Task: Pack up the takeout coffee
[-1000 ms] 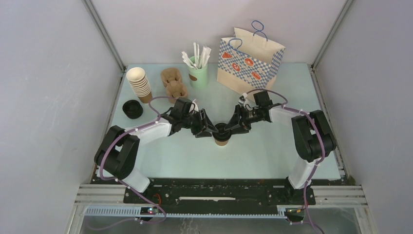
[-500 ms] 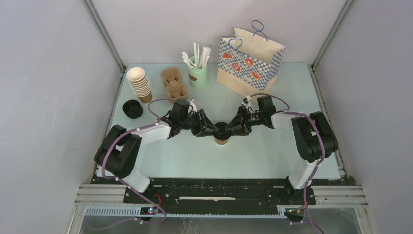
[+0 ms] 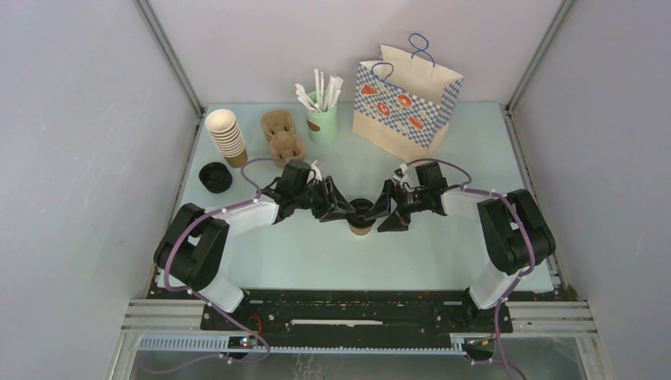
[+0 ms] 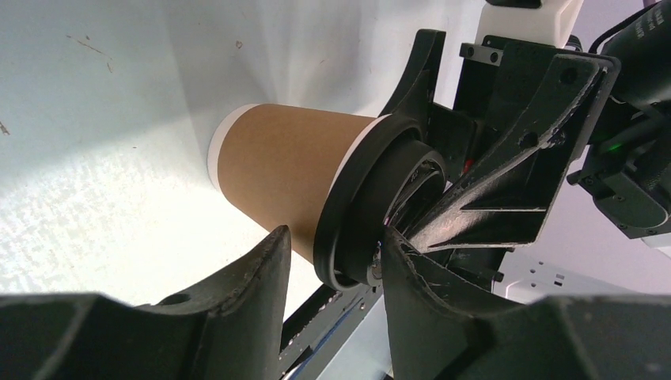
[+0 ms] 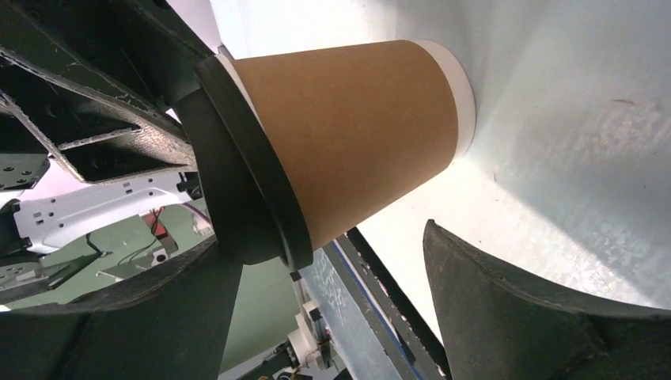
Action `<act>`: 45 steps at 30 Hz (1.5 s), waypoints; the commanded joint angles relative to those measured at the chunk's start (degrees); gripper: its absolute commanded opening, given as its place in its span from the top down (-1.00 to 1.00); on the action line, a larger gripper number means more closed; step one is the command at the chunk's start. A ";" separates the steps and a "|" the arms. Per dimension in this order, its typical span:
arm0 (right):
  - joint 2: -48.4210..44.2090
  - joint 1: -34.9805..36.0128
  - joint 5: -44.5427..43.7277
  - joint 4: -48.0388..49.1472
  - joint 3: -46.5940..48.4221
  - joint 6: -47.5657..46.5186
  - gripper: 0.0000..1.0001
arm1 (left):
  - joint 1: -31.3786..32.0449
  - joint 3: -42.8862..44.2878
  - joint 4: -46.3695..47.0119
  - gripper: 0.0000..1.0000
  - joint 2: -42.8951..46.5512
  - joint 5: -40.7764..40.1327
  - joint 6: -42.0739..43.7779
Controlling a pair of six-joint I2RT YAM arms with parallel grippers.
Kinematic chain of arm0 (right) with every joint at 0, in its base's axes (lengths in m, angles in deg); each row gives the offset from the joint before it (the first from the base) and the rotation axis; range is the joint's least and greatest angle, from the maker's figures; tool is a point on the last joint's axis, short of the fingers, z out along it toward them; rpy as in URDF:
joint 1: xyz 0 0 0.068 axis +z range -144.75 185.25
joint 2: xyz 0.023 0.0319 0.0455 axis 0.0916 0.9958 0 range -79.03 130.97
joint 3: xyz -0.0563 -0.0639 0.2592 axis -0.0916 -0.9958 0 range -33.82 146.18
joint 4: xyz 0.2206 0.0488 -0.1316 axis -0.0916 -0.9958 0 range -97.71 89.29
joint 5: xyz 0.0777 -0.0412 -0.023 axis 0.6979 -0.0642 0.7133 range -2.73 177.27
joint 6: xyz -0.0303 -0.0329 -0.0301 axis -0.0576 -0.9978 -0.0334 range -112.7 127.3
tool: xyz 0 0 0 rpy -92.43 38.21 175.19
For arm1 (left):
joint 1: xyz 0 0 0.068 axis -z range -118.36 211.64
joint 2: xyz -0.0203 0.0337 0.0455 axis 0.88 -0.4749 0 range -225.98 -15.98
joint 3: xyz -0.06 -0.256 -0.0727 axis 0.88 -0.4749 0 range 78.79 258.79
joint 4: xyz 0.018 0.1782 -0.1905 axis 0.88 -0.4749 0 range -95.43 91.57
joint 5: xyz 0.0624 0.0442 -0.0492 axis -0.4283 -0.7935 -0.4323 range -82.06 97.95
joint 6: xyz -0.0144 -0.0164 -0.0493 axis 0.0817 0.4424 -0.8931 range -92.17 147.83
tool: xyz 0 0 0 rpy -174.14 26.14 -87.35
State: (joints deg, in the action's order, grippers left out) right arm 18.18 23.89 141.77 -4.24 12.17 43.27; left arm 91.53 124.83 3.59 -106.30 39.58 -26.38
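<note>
Takeout coffee (image 3: pixel 360 220): one lidded kraft cup, upright on the table (image 3: pixel 443 253), centred between the two arms. Its base rests flat on the pale green surface, and the black lid is seated on the rim.

Paper bag (image 3: pixel 405 103): upright at the far right of the table, handles up, well apart from the takeout coffee.

Left gripper (image 3: pixel 346 210): at the cup's left side, jaws set narrow on the lid's edge. In the left wrist view one finger lies against the lid top and the other sits just under the rim.

Right gripper (image 3: pixel 386 215): just beside the cup's right side, jaws spread wide, holding nothing. In the right wrist view the cup shows between the parted fingers, with bare table between it and one finger.

Stack of lidless cups (image 3: pixel 226 136): far left.

Green cup (image 3: pixel 322 123): far centre, holding white sticks.

Cup carrier (image 3: pixel 283 136): between these two.

Loose black lid (image 3: pixel 214 176): near the stack, at the left edge.
</note>
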 commanded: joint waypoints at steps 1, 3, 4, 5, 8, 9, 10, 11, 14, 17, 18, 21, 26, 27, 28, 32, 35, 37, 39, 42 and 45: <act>1.48 1.16 -2.60 2.79 -1.14 0.25 -0.75 | 1.39 -1.85 -14.07 0.02 -3.57 -9.79 5.66; 2.61 0.92 -6.60 3.00 -1.73 0.63 -0.69 | 1.39 -2.20 -14.38 0.03 -3.99 -10.44 5.88; 3.24 0.83 -8.87 2.96 -2.34 0.79 -0.65 | 1.40 -2.56 -14.34 0.03 -4.17 -10.74 5.83; 3.78 0.80 -11.15 3.00 -3.22 0.95 -0.60 | 1.40 -3.19 -13.99 0.03 -4.38 -10.92 5.73; 4.24 1.64 -18.52 3.99 -7.77 1.45 -0.48 | 1.31 -5.62 -13.49 0.04 -4.87 -12.74 5.61; 3.81 2.03 -20.10 6.14 -10.44 2.65 -0.45 | 1.29 -6.43 -13.16 0.05 -5.05 -13.04 5.55; 3.12 2.12 -20.89 8.96 -13.01 4.35 -0.43 | 1.31 -7.15 -12.59 0.05 -5.34 -13.04 5.38; 2.84 2.09 -21.20 10.79 -14.92 5.32 -0.42 | 1.31 -7.80 -11.97 0.06 -5.53 -12.84 5.28; 2.89 1.32 -16.84 13.05 -15.36 5.67 -0.41 | 1.39 -7.80 -11.89 0.06 -5.75 -12.62 5.81; -0.62 -0.34 -9.23 10.94 -10.78 4.57 -0.55 | 1.38 -5.57 -14.49 0.06 -5.28 -13.01 7.49; -2.58 -0.81 -7.62 9.10 -8.69 3.81 -0.67 | 1.40 -4.73 -15.58 0.06 -5.02 -13.20 8.09; -5.77 -2.53 -3.87 4.01 -1.80 1.69 -0.85 | 1.53 -2.40 -18.05 0.06 -4.77 -13.84 9.59; 0.11 -4.52 -0.17 -2.04 7.31 -1.90 -0.83 | 1.90 -0.90 -18.65 0.06 -5.31 -13.37 9.85; 1.59 -4.30 0.54 -2.01 7.86 -2.20 -0.79 | 1.97 -0.75 -18.68 0.06 -5.34 -13.29 9.82; 2.87 -4.04 1.20 -1.37 7.95 -2.03 -0.76 | 1.95 -0.58 -18.72 0.06 -5.28 -13.27 9.75; 6.24 -2.45 2.53 -0.71 7.88 -2.81 -0.69 | 2.01 -0.42 -18.91 0.06 -5.00 -13.37 9.57; 8.34 -1.77 2.06 0.41 7.69 -2.54 -0.69 | 2.09 -0.51 -18.92 0.06 -4.78 -13.52 9.48; 10.00 -2.49 0.47 2.33 6.40 -0.96 -0.62 | 2.10 -0.64 -18.92 0.06 -4.92 -13.59 9.48; 11.37 -3.67 -2.49 4.11 3.58 1.44 -0.53 | 2.08 -0.96 -18.85 0.06 -5.03 -13.78 9.35; 12.55 -4.19 -10.71 1.47 0.04 2.66 -0.35 | 2.10 -2.36 -17.95 0.06 -5.11 -14.00 9.07; 11.43 -3.34 -16.20 2.92 -4.66 4.53 -0.30 | 2.10 -4.02 -16.85 0.06 -5.36 -13.83 8.72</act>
State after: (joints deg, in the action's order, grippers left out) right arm 26.37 20.08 145.75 4.81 15.76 48.27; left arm 93.09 127.08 0.53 -107.00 36.39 -22.78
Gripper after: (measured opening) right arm 0.678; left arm 0.477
